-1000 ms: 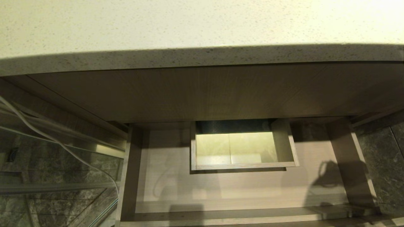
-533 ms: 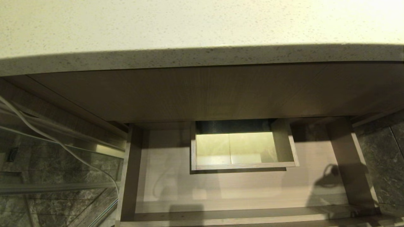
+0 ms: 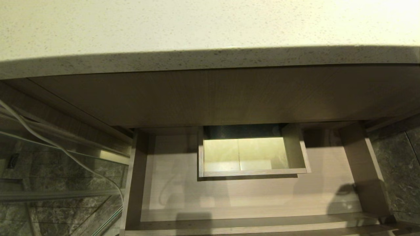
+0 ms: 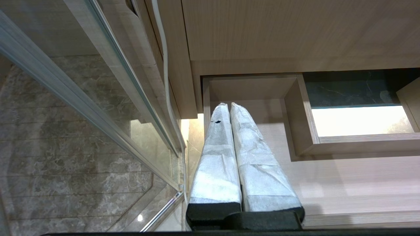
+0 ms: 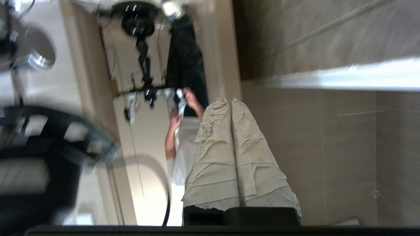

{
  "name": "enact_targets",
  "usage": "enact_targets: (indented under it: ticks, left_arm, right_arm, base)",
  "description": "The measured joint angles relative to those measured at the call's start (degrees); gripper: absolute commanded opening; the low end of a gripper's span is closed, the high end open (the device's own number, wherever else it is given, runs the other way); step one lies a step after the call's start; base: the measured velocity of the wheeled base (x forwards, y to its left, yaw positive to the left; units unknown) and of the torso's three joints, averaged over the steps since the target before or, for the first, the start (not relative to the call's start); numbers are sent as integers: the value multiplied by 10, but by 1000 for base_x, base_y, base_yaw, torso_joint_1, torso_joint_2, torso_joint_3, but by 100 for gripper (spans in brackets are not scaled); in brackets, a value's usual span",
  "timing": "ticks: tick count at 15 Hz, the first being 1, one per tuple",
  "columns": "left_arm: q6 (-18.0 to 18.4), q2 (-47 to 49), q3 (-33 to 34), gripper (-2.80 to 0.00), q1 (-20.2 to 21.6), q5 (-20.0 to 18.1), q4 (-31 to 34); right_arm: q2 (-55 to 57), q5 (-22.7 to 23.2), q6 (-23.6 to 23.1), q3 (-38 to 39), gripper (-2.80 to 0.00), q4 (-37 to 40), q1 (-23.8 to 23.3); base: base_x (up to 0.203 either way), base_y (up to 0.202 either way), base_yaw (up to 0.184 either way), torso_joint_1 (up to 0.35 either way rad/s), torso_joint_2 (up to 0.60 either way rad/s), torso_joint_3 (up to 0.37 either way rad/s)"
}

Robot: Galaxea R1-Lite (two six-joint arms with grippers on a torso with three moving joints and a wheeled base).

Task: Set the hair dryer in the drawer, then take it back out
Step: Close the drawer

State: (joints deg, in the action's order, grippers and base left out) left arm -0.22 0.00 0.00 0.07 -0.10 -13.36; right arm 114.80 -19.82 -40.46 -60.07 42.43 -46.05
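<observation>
The drawer [image 3: 183,196] stands pulled open under the vanity, wide and shallow, light wood grain, with a boxed notch [image 3: 252,172] at its rear wall. Its visible floor is bare. The hair dryer is out of view in every picture. My left gripper [image 4: 226,105] is shut and empty, its wrapped fingers pressed together over the drawer's [image 4: 344,183] left rear corner beside the notch [image 4: 302,131]. My right gripper [image 5: 228,101] is also shut with nothing in it, facing a brown tiled wall [image 5: 328,147]. Neither arm shows in the head view; only a shadow [image 3: 344,191] falls at the drawer's right end.
A speckled pale countertop [image 3: 210,55] overhangs the tall wood-grain vanity panel [image 3: 210,98]. A glass partition [image 3: 49,170] with a white cable [image 3: 65,152] stands to the left. Dark marble floor [image 3: 400,170] lies at the right. A person's hands [image 5: 183,105] show beyond my right gripper.
The arm's shadow on the drawer's right end has slid toward the near right corner and shrunk. The drawer, the counter and the left side look the same.
</observation>
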Motion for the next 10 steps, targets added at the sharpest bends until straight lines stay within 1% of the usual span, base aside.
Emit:
enact_targets:
  ticks: [5,10]
  left_arm:
    - [0,0,0,-280,0,0,0]
    - [0,0,0,-280,0,0,0]
  right_arm:
    - [80,-1,-9,3,-280,-135,-6]
    - [126,-2,-9,2,-280,-177,-5]
  base:
    - [0,0,0,0,0,0]
    - [0,0,0,0,0,0]
